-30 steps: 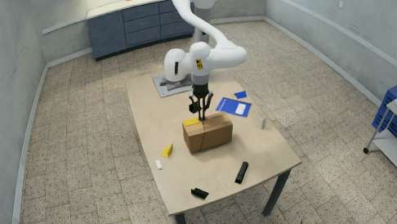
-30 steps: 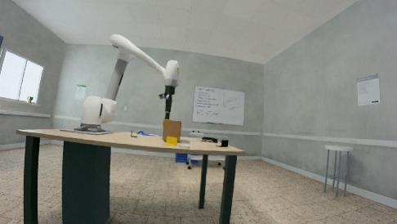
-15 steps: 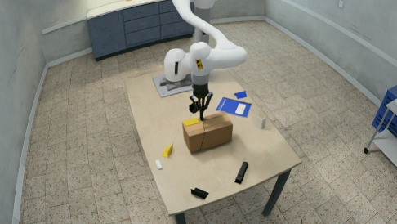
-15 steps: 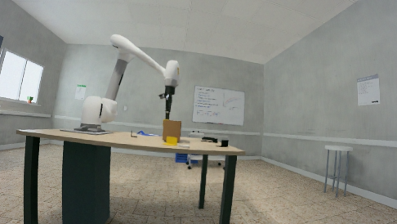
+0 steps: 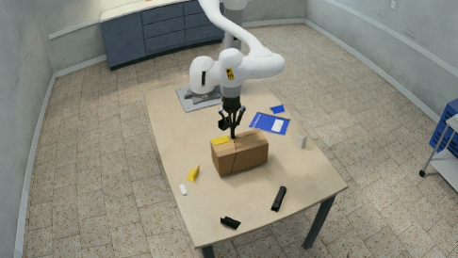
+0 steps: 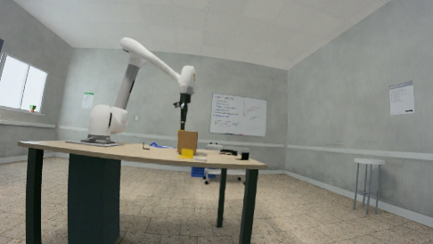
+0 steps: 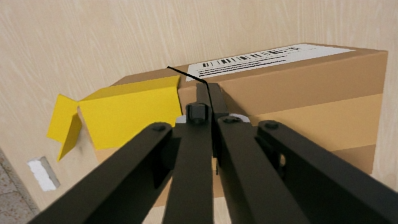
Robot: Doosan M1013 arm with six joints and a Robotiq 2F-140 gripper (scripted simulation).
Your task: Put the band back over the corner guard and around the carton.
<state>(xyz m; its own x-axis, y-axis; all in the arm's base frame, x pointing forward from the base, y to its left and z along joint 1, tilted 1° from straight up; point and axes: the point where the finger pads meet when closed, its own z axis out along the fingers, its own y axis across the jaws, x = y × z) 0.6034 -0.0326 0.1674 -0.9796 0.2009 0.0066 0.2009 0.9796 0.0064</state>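
A brown carton (image 5: 240, 152) stands near the middle of the table and also shows in the wrist view (image 7: 300, 95). A thin black band runs round its middle. In the wrist view the band (image 7: 187, 75) crosses the top edge and bends into my fingers. A yellow corner guard (image 5: 220, 140) (image 7: 127, 110) sits on the carton's top left corner, beside the band. My gripper (image 5: 233, 134) points straight down at the carton's top edge and is shut on the band (image 7: 210, 95).
A second yellow guard (image 5: 193, 171) and a small white piece (image 5: 183, 189) lie left of the carton. A blue folder (image 5: 269, 122) and a white block (image 5: 301, 140) lie to the right. Two black parts (image 5: 279, 198) (image 5: 230, 222) lie near the front edge.
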